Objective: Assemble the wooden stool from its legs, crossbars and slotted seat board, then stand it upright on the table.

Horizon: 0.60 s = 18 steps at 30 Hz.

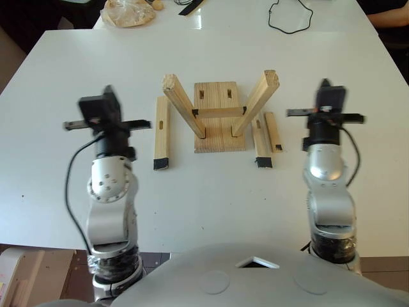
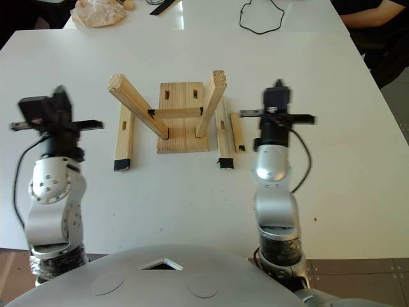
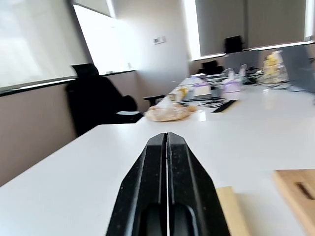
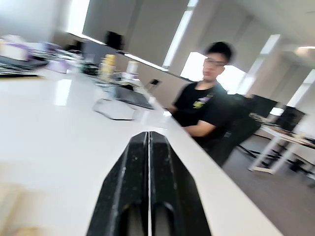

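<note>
At the left arm's end, left gripper (image 3: pixel 167 140) clenched, both fingers pressed flat together, grasping nothing, raised over the counter (image 1: pixel 211 192). Just beside it toward the middle, not touching, a loose leg (image 1: pixel 162 133) flat on the counter, slot facing up, black-tipped end toward the robot.

At the right arm's end, right gripper (image 4: pixel 148 140) likewise clenched shut and grasping nothing. Near it toward the middle, apart from it, a longer stick (image 1: pixel 261 142) and a shorter stick (image 1: pixel 274 132) side by side, flat on the counter.

Between the two grippers, well clear of both, the seat board (image 1: pixel 220 137) flat on the counter, two slots visible near its far edge. Standing in it, a left fitted leg (image 1: pixel 184 105) and a right fitted leg (image 1: pixel 255 102), each tilted outward, tops spread apart. Joining them low down, a crossbar (image 1: pixel 219 112), level across the board.

Beyond, at the counter's far edge, a crumpled bag (image 1: pixel 130 13) to the left and a black cable (image 1: pixel 291 19) to the right.
</note>
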Each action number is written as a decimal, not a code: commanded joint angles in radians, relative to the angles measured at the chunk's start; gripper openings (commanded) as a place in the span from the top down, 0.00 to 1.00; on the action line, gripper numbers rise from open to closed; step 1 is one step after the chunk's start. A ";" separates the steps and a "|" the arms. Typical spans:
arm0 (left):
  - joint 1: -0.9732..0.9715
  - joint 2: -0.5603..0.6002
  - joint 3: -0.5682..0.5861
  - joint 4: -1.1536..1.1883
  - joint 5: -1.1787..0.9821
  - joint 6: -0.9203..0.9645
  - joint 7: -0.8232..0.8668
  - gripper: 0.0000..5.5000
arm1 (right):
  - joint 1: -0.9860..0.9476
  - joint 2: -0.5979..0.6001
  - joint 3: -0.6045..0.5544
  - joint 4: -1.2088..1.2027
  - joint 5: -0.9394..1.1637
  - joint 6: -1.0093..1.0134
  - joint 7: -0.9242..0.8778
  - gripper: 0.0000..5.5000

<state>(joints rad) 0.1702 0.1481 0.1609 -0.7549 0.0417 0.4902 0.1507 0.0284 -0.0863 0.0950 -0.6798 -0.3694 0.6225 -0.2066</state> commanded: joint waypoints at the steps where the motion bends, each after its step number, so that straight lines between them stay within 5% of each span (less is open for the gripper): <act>1: -0.014 -0.004 -0.037 -0.009 0.007 0.023 -0.035 1.00 | -0.048 0.039 0.048 -0.011 0.017 0.047 0.055 1.00; 5: -0.146 -0.024 -0.420 0.029 -0.010 0.019 -0.203 1.00 | -0.114 0.053 0.426 0.013 0.084 0.034 0.270 1.00; 7: -0.162 -0.051 -0.572 -0.007 0.022 0.048 -0.207 1.00 | -0.125 0.026 0.520 -0.017 0.079 0.063 0.337 1.00; 18: -0.073 -0.044 -0.461 -0.034 0.112 0.102 -0.157 1.00 | -0.097 -0.024 0.495 -0.038 0.066 0.132 0.349 1.00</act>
<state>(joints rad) 0.1045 0.1140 -0.2280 -0.7919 0.2026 0.5779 0.0645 -0.0498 -0.1285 0.4677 -0.7224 -0.3974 0.7691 0.0067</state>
